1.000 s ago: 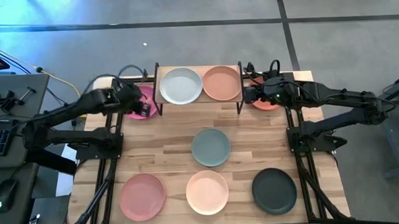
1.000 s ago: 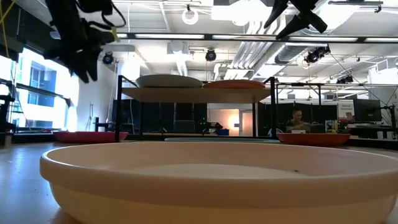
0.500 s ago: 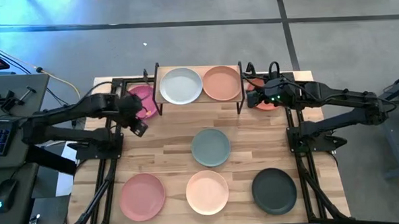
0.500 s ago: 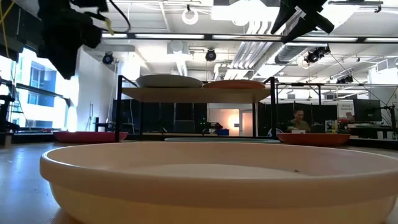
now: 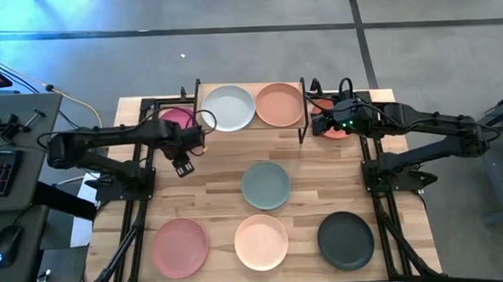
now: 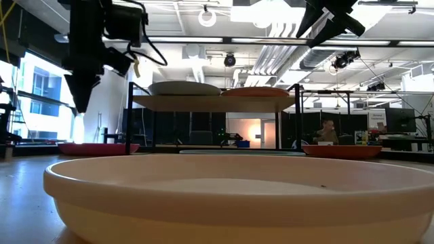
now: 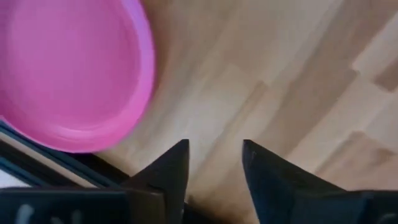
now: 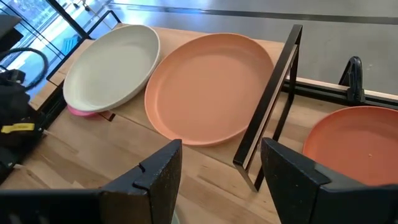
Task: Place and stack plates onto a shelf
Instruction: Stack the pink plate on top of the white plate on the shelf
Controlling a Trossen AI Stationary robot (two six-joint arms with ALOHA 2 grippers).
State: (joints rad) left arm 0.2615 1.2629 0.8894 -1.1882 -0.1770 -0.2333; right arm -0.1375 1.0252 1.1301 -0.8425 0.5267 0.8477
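1. Left gripper (image 5: 185, 168) hangs over bare wood, fingers (image 7: 171, 168) apart, holding nothing, with the hot pink plate (image 5: 175, 120) at its 11 o'clock.
2. On the shelf (image 5: 251, 127), the grey-white plate (image 5: 228, 107) and tan plate (image 5: 280, 104) sit side by side.
3. Right gripper (image 5: 317, 114), jaws spread and empty, hovers over the orange plate (image 5: 333, 129).

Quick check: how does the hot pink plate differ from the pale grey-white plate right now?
The hot pink plate lies on the tabletop left of the shelf; the pale grey-white plate sits on the shelf's top. The pink one is vivid, the other pale. The left pincer is near the pink plate, touching neither. Both are round, flat-lying and alike in size.
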